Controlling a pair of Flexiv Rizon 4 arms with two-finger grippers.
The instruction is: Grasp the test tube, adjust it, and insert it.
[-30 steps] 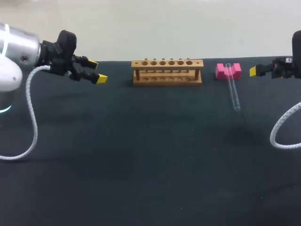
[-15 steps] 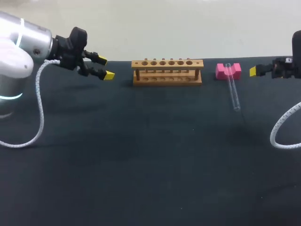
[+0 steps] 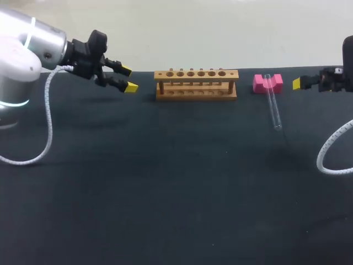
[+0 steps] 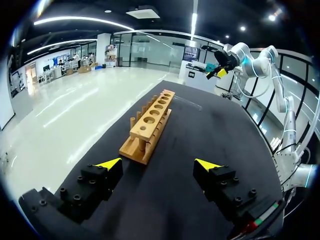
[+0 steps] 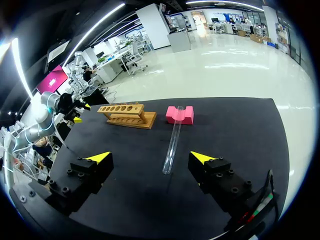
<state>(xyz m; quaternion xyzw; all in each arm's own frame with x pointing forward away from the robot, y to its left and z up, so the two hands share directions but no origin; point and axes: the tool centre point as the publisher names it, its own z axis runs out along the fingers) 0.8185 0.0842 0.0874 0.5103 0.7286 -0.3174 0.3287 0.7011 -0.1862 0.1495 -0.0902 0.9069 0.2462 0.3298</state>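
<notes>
Test tube (image 3: 273, 109) lies with its far end propped in pink block (image 3: 268, 83), at 3 o'clock of wooden rack (image 3: 196, 84). Thin glass: likely light, slick, brittle; grip gently mid-length. Right gripper (image 5: 150, 157) spread wide, empty, tube just ahead; left gripper (image 3: 128, 79) likewise agape and empty, at rack's 9 o'clock

right arm (image 3: 348, 55): cut off at head view's edge | right hand (image 3: 298, 83): one fingertip hidden there
</notes>
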